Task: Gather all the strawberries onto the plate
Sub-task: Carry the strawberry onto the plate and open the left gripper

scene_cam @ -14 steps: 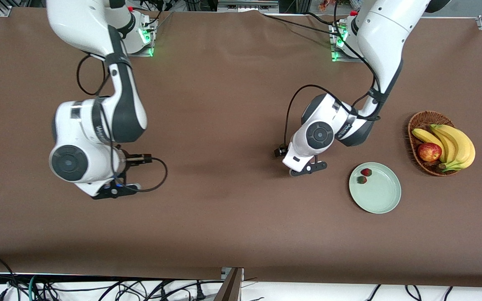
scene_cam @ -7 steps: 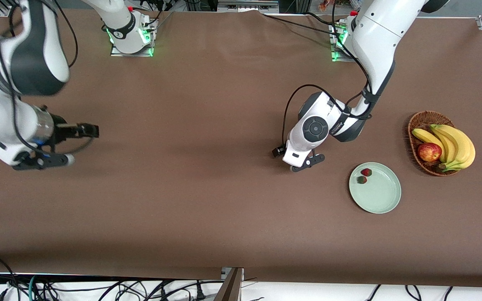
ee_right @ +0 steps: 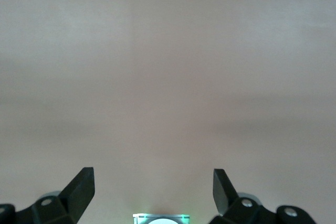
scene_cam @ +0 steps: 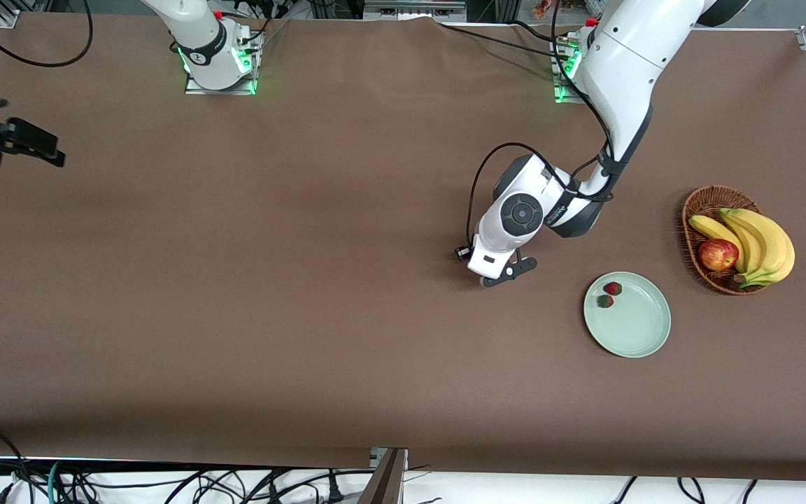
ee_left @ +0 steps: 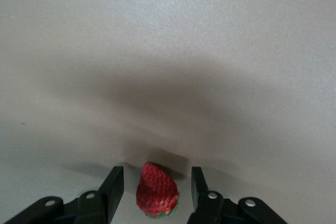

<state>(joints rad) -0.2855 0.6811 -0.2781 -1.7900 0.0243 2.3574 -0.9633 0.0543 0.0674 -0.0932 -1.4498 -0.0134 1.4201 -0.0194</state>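
A red strawberry (ee_left: 157, 191) with a green top lies on the brown table between the fingers of my left gripper (ee_left: 156, 171). The gripper is open, with a small gap on each side of the berry. In the front view the left gripper (scene_cam: 499, 277) is low over the table beside the plate (scene_cam: 644, 329), toward the right arm's end, and its hand hides that berry. Two strawberries (scene_cam: 612, 288) (scene_cam: 605, 301) lie on the pale green plate. My right gripper (ee_right: 152, 182) is open and holds nothing, with bare table under it.
A wicker basket (scene_cam: 700, 203) holding bananas (scene_cam: 760, 241) and an apple (scene_cam: 718, 254) stands beside the plate at the left arm's end. Only a black part of the right wrist (scene_cam: 18, 140) shows, at the table's edge at the right arm's end.
The right arm has swung away toward its end of the table and mostly left the front view. The left hand has shifted slightly away from the plate.
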